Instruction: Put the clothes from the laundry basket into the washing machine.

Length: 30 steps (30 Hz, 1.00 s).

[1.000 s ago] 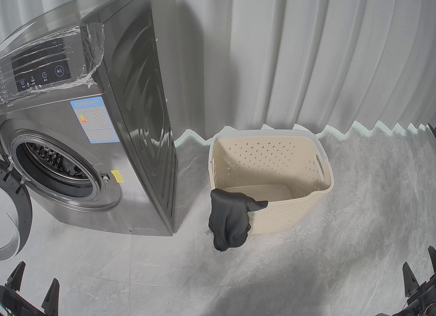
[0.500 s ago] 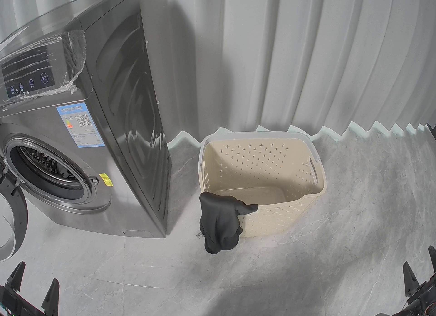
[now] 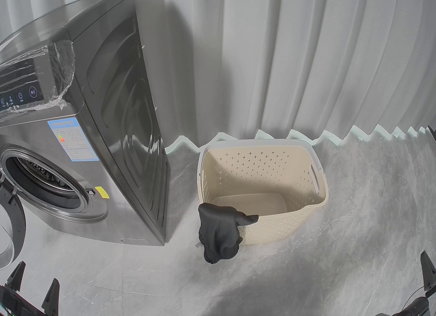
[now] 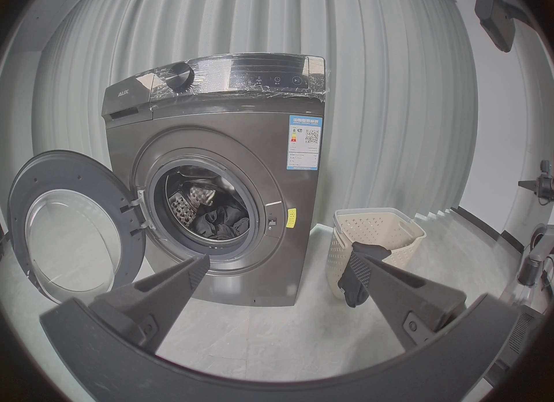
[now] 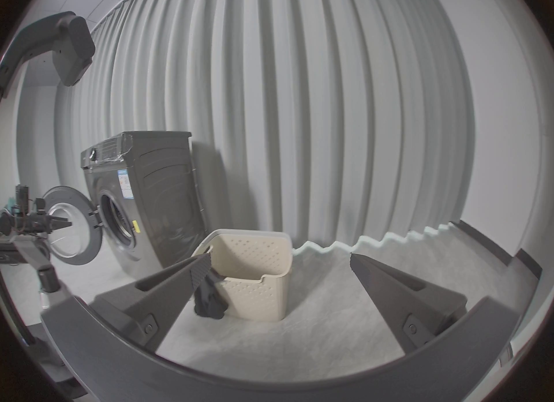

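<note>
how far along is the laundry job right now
Done: dark clothes already lie in the washing machine drum, its door open. In hand: nothing; the left gripper and right gripper are open and empty. Left: one dark garment draped over the laundry basket rim; the basket otherwise looks empty.

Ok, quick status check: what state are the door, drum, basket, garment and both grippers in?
Washing machine door, swung wide open.
Drum, holding dark clothes.
Laundry basket, upright, bottom bare.
Dark garment, draped over the basket's rim, hanging outside.
Left gripper, fingers open, empty.
Right gripper, fingers open, empty.
</note>
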{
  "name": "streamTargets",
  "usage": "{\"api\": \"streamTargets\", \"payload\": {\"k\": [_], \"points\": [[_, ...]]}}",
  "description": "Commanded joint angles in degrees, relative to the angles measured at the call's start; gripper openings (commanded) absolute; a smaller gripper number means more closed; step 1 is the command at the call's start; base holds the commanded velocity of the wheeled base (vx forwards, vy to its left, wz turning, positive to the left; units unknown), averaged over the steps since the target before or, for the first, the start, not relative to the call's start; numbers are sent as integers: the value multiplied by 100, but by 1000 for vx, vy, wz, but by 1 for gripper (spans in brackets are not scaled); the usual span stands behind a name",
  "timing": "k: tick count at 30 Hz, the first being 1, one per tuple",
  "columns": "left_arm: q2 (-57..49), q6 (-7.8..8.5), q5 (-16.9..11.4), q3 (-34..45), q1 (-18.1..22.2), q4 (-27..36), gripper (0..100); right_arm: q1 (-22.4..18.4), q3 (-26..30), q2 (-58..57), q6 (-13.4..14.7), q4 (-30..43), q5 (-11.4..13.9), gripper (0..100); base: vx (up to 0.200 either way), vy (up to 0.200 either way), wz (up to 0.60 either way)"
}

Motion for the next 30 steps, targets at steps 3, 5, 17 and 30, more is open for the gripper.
{"api": "streamTargets", "payload": {"k": [3,5,17,30], "points": [[-93,8,0,92,0,0,100,730,-393,2635,-119,-565,1012,100,0,0,0],[-93,-1,0,92,0,0,100,871,-419,3074,-163,-820,1153,100,0,0,0],[-93,-1,0,92,0,0,100,2567,-560,6308,347,-2517,749,100,0,0,0],[-93,-1,0,92,0,0,100,3270,-516,8857,936,-4811,98,100,0,0,0]]}}
